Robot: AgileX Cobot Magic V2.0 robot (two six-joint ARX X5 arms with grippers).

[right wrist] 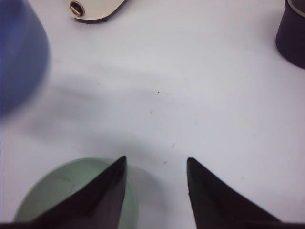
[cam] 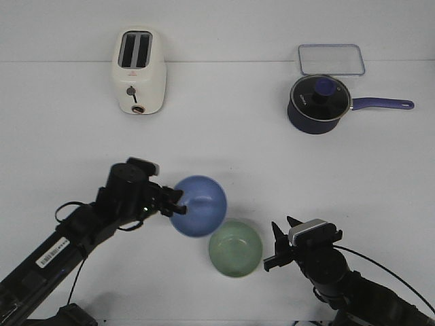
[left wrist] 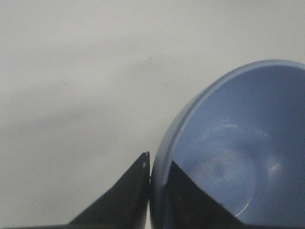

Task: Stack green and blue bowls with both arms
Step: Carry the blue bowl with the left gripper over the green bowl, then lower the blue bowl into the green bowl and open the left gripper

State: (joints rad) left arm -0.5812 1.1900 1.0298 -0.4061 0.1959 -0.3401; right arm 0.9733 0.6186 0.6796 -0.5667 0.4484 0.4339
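Observation:
My left gripper (cam: 178,201) is shut on the rim of the blue bowl (cam: 198,205) and holds it tilted above the table, just up and left of the green bowl (cam: 235,248). In the left wrist view one finger is inside the blue bowl (left wrist: 238,152) and one outside, at my left gripper (left wrist: 159,164). The green bowl stands upright on the table. My right gripper (cam: 280,234) is open and empty, just right of the green bowl. In the right wrist view my right gripper (right wrist: 156,162) is open, with one finger over the green bowl's rim (right wrist: 57,191).
A cream toaster (cam: 138,70) stands at the back left. A dark navy saucepan with lid and long handle (cam: 319,103) stands at the back right, with a clear rectangular lid (cam: 331,59) behind it. The white table (cam: 224,149) lies between.

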